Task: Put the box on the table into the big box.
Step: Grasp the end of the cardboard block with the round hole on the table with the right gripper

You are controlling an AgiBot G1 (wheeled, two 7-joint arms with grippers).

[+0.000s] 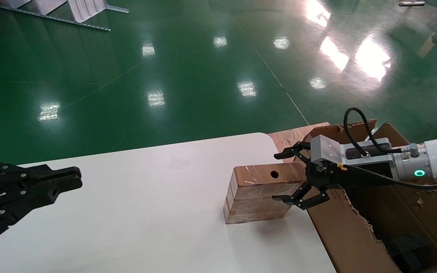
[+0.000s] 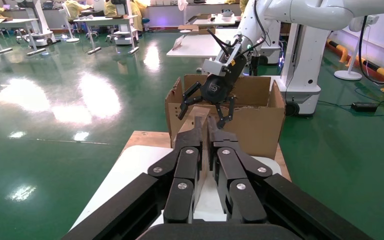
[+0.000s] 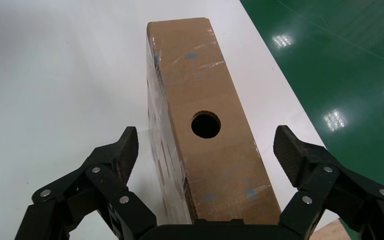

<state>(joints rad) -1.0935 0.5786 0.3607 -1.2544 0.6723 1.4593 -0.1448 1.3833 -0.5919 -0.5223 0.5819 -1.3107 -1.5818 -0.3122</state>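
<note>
Right wrist view: the box [image 3: 207, 125] is seen on the counter [image 3: 55, 75], between the right gripper's [image 3: 205, 150] wide-apart jaws, untouched. Stiff, light, tape-slick; its long sides are judged best gripped. The left gripper [image 1: 57, 182] is parked, jaws together.

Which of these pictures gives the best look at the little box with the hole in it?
The right wrist view: the box fills it, hole and tape plain, between the open right gripper's fingers. The head view shows the box standing on the table, farther off. In the left wrist view the left gripper hides it.
</note>
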